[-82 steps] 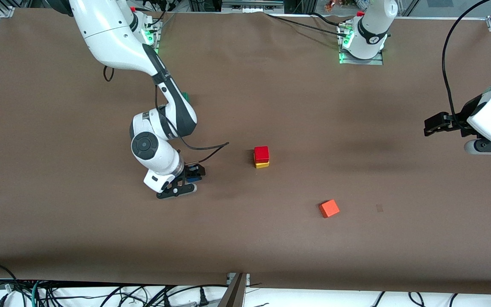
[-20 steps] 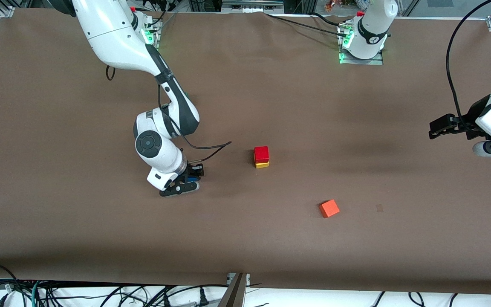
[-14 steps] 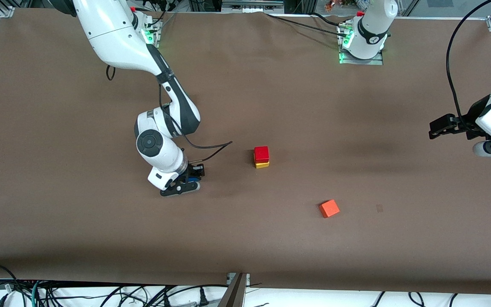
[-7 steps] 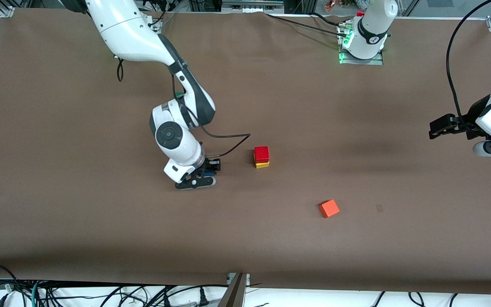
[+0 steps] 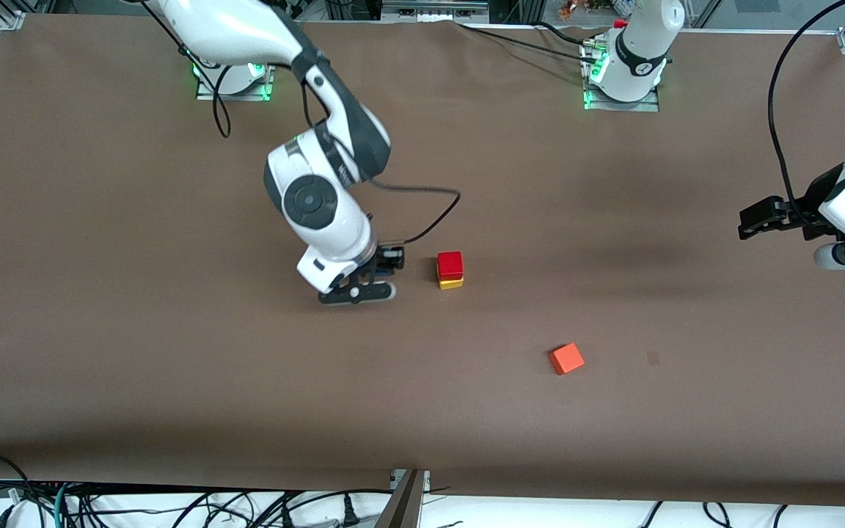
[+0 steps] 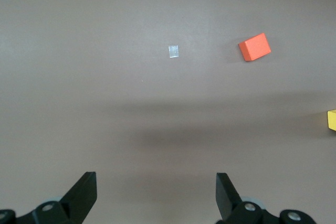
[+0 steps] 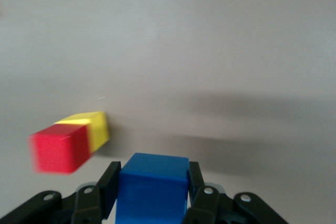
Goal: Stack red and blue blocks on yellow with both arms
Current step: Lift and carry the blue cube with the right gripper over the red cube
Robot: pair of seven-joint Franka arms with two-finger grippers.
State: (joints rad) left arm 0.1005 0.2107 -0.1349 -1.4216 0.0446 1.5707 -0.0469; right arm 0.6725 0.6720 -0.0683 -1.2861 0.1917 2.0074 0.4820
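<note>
The red block point(image 5: 450, 262) sits on the yellow cube point(image 5: 452, 283) in the middle of the table. Both also show in the right wrist view, red point(image 7: 59, 149) on yellow point(image 7: 96, 126). My right gripper point(image 5: 370, 281) is shut on the blue block point(image 7: 152, 187) and holds it above the table beside the stack, toward the right arm's end. The blue block is hidden by the hand in the front view. My left gripper point(image 5: 747, 220) is open and empty, waiting in the air over the left arm's end of the table; its fingers point(image 6: 84, 195) stand wide apart.
An orange cube point(image 5: 566, 358) lies nearer to the front camera than the stack, toward the left arm's end; it also shows in the left wrist view point(image 6: 254, 47). A small pale patch point(image 6: 174, 51) marks the tabletop. A black cable point(image 5: 430, 220) loops beside the right wrist.
My right arm has risen and carried the blue block toward the red-on-yellow stack. The left arm has barely moved.
</note>
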